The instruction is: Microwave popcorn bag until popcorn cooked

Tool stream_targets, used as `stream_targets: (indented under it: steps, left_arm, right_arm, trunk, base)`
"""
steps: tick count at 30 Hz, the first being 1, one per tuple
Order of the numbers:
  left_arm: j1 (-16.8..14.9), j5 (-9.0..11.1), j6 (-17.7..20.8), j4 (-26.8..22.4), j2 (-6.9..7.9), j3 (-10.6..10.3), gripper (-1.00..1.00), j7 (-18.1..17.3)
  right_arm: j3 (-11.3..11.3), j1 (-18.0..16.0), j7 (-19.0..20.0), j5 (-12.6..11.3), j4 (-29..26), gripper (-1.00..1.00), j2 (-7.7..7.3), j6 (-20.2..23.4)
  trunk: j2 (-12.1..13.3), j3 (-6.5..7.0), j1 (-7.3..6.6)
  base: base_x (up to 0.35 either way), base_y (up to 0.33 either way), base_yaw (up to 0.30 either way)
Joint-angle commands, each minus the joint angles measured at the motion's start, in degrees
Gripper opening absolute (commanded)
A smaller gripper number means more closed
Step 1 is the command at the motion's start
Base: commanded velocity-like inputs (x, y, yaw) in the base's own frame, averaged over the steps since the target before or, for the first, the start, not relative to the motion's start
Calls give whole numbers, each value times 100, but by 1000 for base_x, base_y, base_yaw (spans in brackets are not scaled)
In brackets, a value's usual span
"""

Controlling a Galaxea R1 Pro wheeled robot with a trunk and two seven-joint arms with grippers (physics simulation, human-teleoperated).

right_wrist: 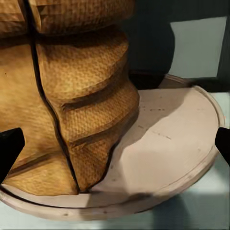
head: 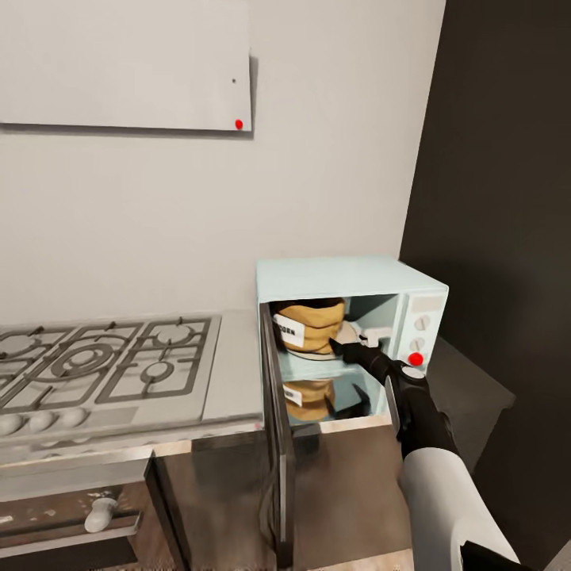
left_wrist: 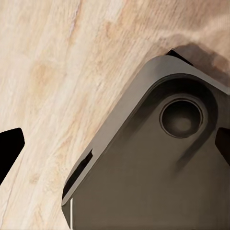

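Left of the microwave (head: 349, 317), a gas hob (head: 103, 361) sits in the grey counter (head: 234, 373). The microwave door (head: 277, 444) hangs open so the popcorn bag (head: 308, 323) can stand inside on the turntable plate (right_wrist: 182, 143). The right pincer (head: 339, 346) reaches into the microwave with its jaws apart, just beside the bag, apparently having released it. The left pincer's state can't be told. Pale walls rise behind the microwave.

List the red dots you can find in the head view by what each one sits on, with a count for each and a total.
Wall panel, red dot at its lower right corner: 1
Microwave, red dot on its white control panel: 1
Total: 2
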Motion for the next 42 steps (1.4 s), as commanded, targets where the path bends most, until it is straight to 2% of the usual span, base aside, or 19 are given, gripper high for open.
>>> stream_targets:
  steps: [1, 8, 10, 11, 13, 15, 17, 25, 28, 30, 31, 32, 34, 36, 38, 39, 41, 42]
  left_arm:
    - [0, -20, -7, -7, -2, 27, 100, 13]
    - [-1, -22, -12, -8, -4, 35, 100, 21]
    - [0, -22, -11, -8, -4, 35, 100, 21]
    - [0, -22, -11, -8, -4, 35, 100, 21]
    - [0, -22, -10, -8, -4, 35, 100, 21]
    - [0, -22, -11, -8, -4, 35, 100, 21]
    - [0, -19, -13, -8, -4, 35, 100, 21]
    - [0, -22, -14, -8, -5, 31, 100, 21]
    - [0, -16, -9, -8, -4, 27, 100, 21]
    - [0, -14, -12, -8, -4, 27, 100, 21]
    - [0, -13, -9, -8, -4, 27, 100, 21]
    - [0, -18, -9, -8, -4, 26, 100, 21]
    - [0, -21, -10, -8, -4, 25, 100, 21]
    - [0, -24, -5, -11, 3, 13, 100, -8]
    - [0, -35, 1, -20, 6, -2, 100, -39]
    - [0, -38, 35, -147, 38, -17, 100, -48]
    - [0, -44, 131, -776, 72, -17, 100, 3]
    - [-2, -46, 331, -1192, 78, -17, 100, 16]
  right_arm:
    - [-30, -8, 60, 41, -10, 100, 9, 23]
    - [-30, -8, 541, 67, -67, 100, 9, 34]
    - [-41, -9, 651, 74, -391, 100, 9, 106]
    - [-49, -7, 1072, 112, -714, 100, 9, 335]
    - [-55, -9, 1543, 229, -1032, 100, 9, 778]
    - [-56, -7, 1732, 407, -1210, 100, -162, 1073]
    - [-56, -7, 1781, 473, -1260, 100, -267, 1166]
    - [-58, -4, 1793, 521, -1273, 100, -312, 1218]
    - [-89, -9, 1773, 847, -1231, 100, -312, 1274]
    - [-152, -10, 1762, 900, -1143, 100, -328, 1549]
    - [-304, -6, 1758, 925, -900, 100, -468, 2008]
    - [-392, -6, 1758, 950, -415, 100, -674, 2388]
    - [-425, -6, 1757, 1036, 172, 100, -884, 2514]
    - [-438, -8, 1667, 1193, 1064, 100, -1149, 2528]
    - [-442, -7, 1404, 1398, 2183, 100, -1409, 2298]
    - [-438, -6, 865, 1609, 3291, 100, -1602, 1776]
    - [-435, -4, 89, 1721, 4351, 100, -1657, 1244]
    - [-435, -6, -316, 1742, 4849, 100, -1667, 969]
  trunk:
    - [-4, -6, -2]
    - [-4, -6, -2]
    - [-4, -6, -2]
    - [-4, -6, -2]
    - [-4, -6, -2]
    - [-4, -6, -2]
    - [-4, -6, -2]
    - [-4, -6, -2]
    - [-4, -6, -2]
    - [-4, -6, -2]
    - [-4, -6, -2]
    - [-4, -6, -2]
    - [-4, -6, -2]
    - [-4, -6, -2]
    - [-4, -6, -2]
    - [-4, -6, -2]
    - [-4, -6, -2]
    - [-4, -6, -2]
  base:
    - [-233, 0, 0]
    - [-317, 0, 0]
    - [-333, 0, 0]
    - [-333, 0, 0]
    - [-333, 0, 0]
    - [-333, 0, 0]
    - [-333, 0, 0]
    - [-333, 0, 0]
    - [-333, 0, 0]
    - [-333, 0, 0]
    - [-333, 0, 0]
    - [-333, 0, 0]
    - [-256, 0, 0]
    - [-81, 0, 0]
    - [-21, 0, 0]
    - [-4, 0, 0]
    - [-1, 0, 0]
    - [0, 0, 0]
